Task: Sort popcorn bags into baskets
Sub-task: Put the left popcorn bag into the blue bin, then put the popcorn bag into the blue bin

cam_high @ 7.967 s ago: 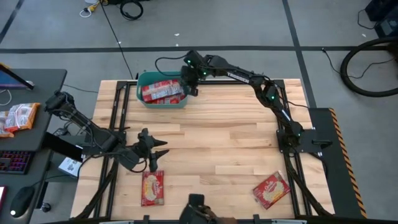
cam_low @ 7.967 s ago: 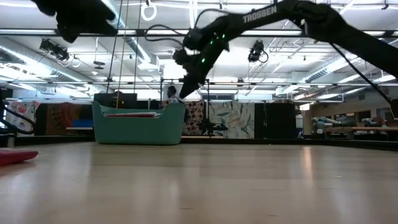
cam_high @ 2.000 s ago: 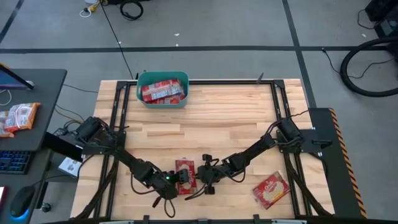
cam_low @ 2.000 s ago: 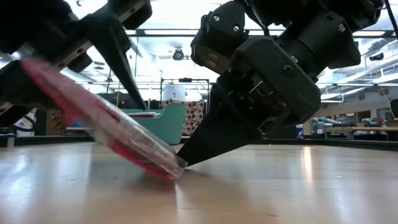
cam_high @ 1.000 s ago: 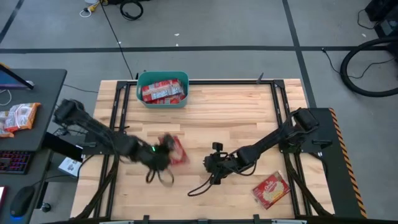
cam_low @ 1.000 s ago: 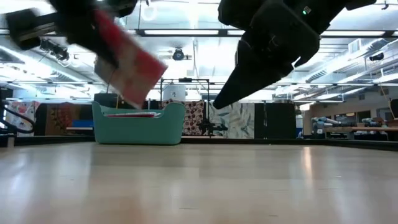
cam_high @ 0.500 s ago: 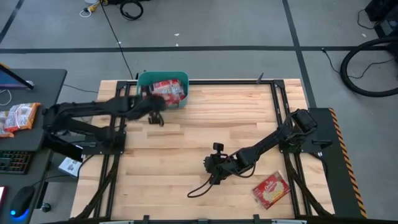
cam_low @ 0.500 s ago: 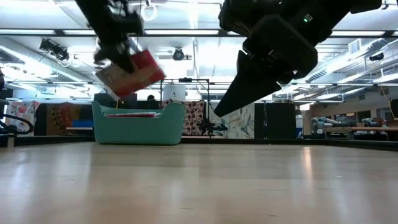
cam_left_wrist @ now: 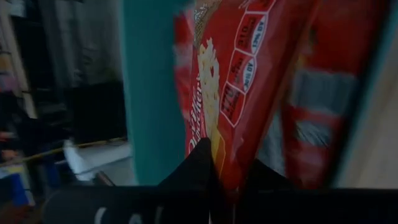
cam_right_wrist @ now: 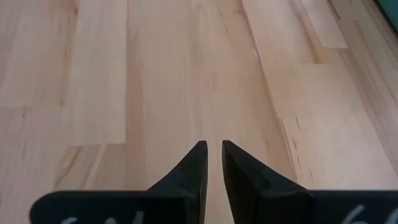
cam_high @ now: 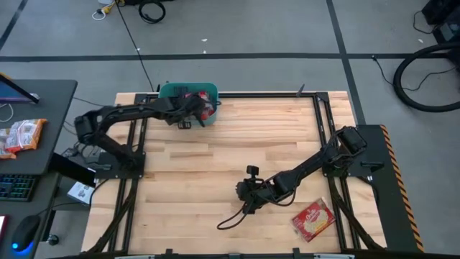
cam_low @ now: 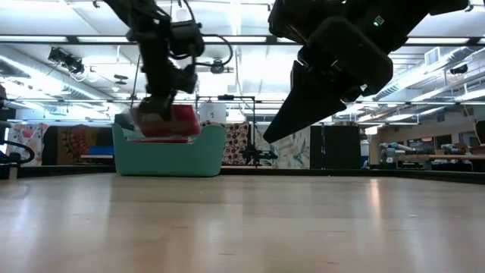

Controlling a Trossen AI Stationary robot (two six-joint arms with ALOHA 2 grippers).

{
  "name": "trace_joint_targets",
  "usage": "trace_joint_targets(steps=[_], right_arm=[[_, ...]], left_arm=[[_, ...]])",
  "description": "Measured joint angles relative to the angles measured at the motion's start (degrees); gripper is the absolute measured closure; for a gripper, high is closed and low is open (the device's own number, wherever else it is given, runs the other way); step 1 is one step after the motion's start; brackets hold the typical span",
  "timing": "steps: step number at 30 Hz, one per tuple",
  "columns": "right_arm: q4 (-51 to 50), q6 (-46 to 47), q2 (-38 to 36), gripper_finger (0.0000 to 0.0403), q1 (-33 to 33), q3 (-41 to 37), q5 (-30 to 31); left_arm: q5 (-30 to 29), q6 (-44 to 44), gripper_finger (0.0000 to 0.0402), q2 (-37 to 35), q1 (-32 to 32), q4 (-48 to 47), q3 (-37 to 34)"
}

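Left gripper: the dark two-finger left gripper (cam_high: 203, 109) is hanging over the bin at the far left part of the table — its fingers (cam_left_wrist: 198, 169) are pinching tight on the lower edge of a flat red popcorn bag (cam_left_wrist: 227, 87) with a cream-yellow picture on its face.
Held bag: in the low view the red packet (cam_low: 168, 120) is sitting just above the bin's rim, not yet lying inside; in the left wrist view it is standing right beside the bin's teal wall.
Bin: the teal plastic rectangular basket with rounded corners (cam_high: 169, 90) is resting at the far edge of the light wooden plank table (cam_high: 237, 155), and more red packets (cam_left_wrist: 323, 93) are showing inside it.
Right gripper: the dark right gripper (cam_high: 244, 206) is hovering low over the near middle of the table, well apart from the bin — its fingers (cam_right_wrist: 195, 163) are standing a narrow slit apart and gripping nothing, with bare wood beneath them.
Loose bag: another red popcorn packet (cam_high: 313, 219) is lying flat and askew near the table's near right corner, apart from both grippers.
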Motion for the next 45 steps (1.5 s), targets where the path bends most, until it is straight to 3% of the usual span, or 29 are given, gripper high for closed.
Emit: trace_joint_targets(steps=[7,13,17,21,23,26,31,33,36,42,45], right_arm=[[-0.2,-0.1,0.0,0.0348,1.0,0.0,0.0],[-0.3,0.0,0.0,0.0348,1.6,0.0,0.0],[-0.8,1.1,0.0,0.0348,1.5,0.0,0.0],[-5.2,3.7,-0.2,0.0348,1.5,0.0,-0.8],[-8.4,5.3,-0.6,0.0349,1.4,0.0,-2.2],[-14.4,7.8,-2.0,0.0351,1.4,1.1,-3.2],[-26.6,12.0,-5.2,0.0355,3.0,5.2,-3.5],[-29.8,14.7,-7.2,0.0355,3.8,6.0,-4.8],[-33.7,18.2,-9.7,0.0355,4.3,5.6,-11.5],[-44.0,24.5,-11.5,0.0355,6.0,4.3,-24.6],[-47.5,28.9,-11.0,0.0355,7.5,4.3,-33.9]], left_arm=[[-2.2,4.5,0.036,4.0,3.1,7.3,1.6],[-5.1,4.6,0.0288,5.2,3.9,6.3,1.6],[-4.1,5.8,0.0236,3.0,2.0,5.1,1.8],[-1.9,5.4,0.0208,0.1,-0.4,0.8,4.7],[1.4,2.6,0.0205,-1.8,-1.5,-2.0,6.5],[12.1,-4.1,0.0206,-4.5,-3.4,-4.6,8.5],[41.7,-14.1,0.0217,-7.2,-6.5,-5.4,8.3],[49.6,-17.9,0.0221,-7.0,-8.6,-5.1,8.3],[52.8,-21.2,0.0223,-6.0,-12.7,-5.1,8.3],[52.5,-22.3,0.0224,-4.3,-20.1,-4.0,8.2],[50.9,-23.0,0.0224,-3.3,-23.1,-3.2,8.3]])
